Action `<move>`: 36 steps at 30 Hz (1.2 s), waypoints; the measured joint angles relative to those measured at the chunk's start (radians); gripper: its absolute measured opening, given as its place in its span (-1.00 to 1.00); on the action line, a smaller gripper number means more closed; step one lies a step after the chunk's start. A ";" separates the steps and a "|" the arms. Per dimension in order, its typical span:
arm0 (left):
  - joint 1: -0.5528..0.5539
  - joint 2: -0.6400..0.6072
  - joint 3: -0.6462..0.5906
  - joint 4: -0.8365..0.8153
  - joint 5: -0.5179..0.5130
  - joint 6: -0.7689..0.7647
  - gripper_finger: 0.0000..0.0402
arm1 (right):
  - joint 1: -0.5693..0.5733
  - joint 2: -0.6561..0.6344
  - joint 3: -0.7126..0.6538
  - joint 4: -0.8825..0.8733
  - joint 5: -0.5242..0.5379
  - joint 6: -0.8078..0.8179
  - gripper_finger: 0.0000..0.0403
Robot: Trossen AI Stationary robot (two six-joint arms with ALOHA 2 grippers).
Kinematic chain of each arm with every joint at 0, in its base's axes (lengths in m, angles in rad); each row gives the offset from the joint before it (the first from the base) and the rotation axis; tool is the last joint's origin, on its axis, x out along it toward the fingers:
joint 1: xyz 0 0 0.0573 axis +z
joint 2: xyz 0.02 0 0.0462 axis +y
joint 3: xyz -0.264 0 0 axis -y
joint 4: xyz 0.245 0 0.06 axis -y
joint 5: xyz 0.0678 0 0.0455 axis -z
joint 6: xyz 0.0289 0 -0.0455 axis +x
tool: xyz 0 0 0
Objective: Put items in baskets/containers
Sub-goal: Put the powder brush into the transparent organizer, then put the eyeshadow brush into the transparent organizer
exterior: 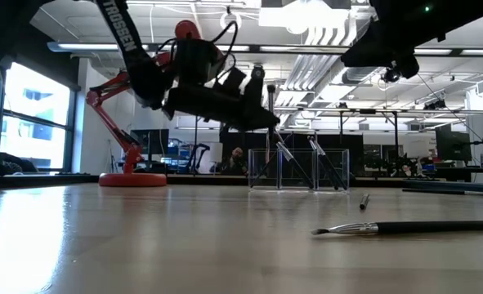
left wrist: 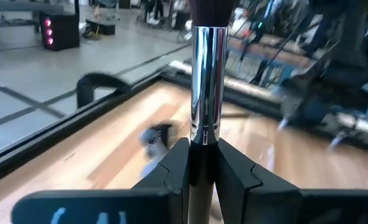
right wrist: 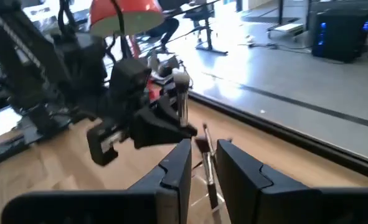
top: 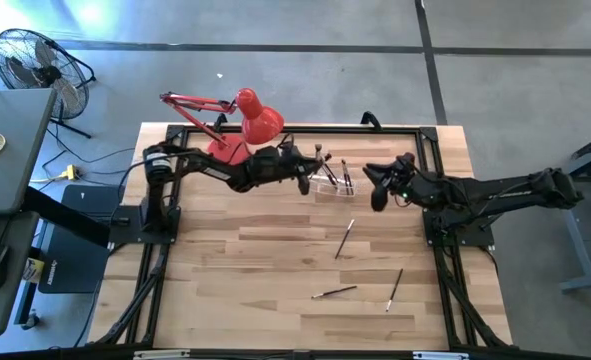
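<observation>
red lamp (top: pixel 255 120) left of clear holder (top: pixel 331 183) — loose brushes (top: pixel 344 238)

The table (top: pixel 275 290) has a light wooden plank top in a black metal frame and stands on a grey concrete floor (top: pixel 515 90) crossed by dark seams. A black floor fan (top: pixel 35 62) sits at the far left beside a grey desk (top: pixel 5 150). Behind the table, bright windows (exterior: pixel 29 122) light the left, and ceiling lights (exterior: pixel 306 12) hang among exposed pipes.
</observation>
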 joint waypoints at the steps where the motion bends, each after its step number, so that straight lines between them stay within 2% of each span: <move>1: 0.008 0.000 0.000 -0.006 0.005 0.001 -0.78 | -0.007 0.000 0.000 0.004 0.013 0.008 -0.65; 6: 0.029 -0.001 0.000 -0.048 0.054 -0.007 -0.74 | -0.054 0.000 0.000 0.009 0.049 0.020 -0.65; 13: 0.016 -0.001 0.000 -0.060 0.071 -0.007 -0.17 | -0.103 0.000 0.000 0.017 0.025 0.020 -0.65; 19: 0.017 -0.029 -0.001 -0.075 0.070 -0.007 -0.06 | -0.110 0.000 0.000 0.033 0.018 0.020 -0.65; 23: -0.002 -0.107 0.000 -0.092 0.032 -0.006 -0.11 | -0.110 0.000 0.000 0.032 -0.038 0.013 -0.65; 27: -0.051 -0.203 0.001 -0.152 -0.048 0.055 -0.27 | -0.110 0.000 0.000 0.032 -0.089 -0.006 -0.65; 33: -0.170 -0.297 0.003 -0.288 -0.189 0.103 -0.66 | -0.110 0.000 0.000 0.031 -0.147 -0.010 -0.65; 36: -0.236 -0.324 -0.002 -0.386 -0.208 0.099 -0.92 | -0.110 0.000 0.000 0.026 -0.192 -0.011 -0.65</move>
